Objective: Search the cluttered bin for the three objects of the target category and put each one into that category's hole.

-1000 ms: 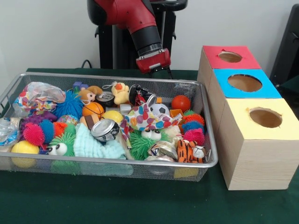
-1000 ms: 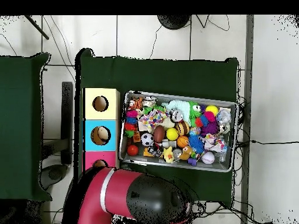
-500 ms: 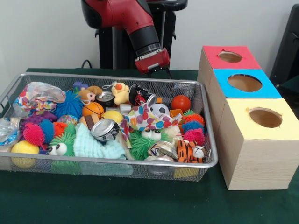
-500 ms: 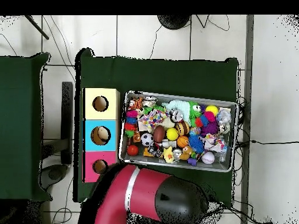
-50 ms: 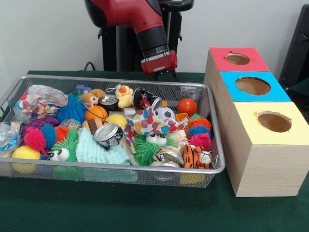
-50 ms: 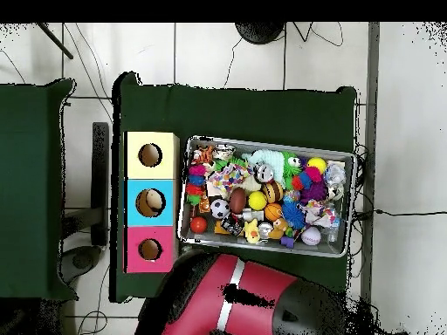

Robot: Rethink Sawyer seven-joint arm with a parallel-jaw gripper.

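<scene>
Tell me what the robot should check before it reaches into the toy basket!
1. Silver wire mesh bin sits flat on the green cloth: ok.
2. Round holes in the red-topped box, blue-topped box and yellow-topped box are uncovered: ok.
3. Red and black gripper is beyond the bin's far rim, clear of the toys: ok.
4. Gripper open and empty: ok.
5. Small soccer ball and orange basketball lie on top, reachable: ok.
6. Which toys belong to the target group: cannot tell.
</scene>
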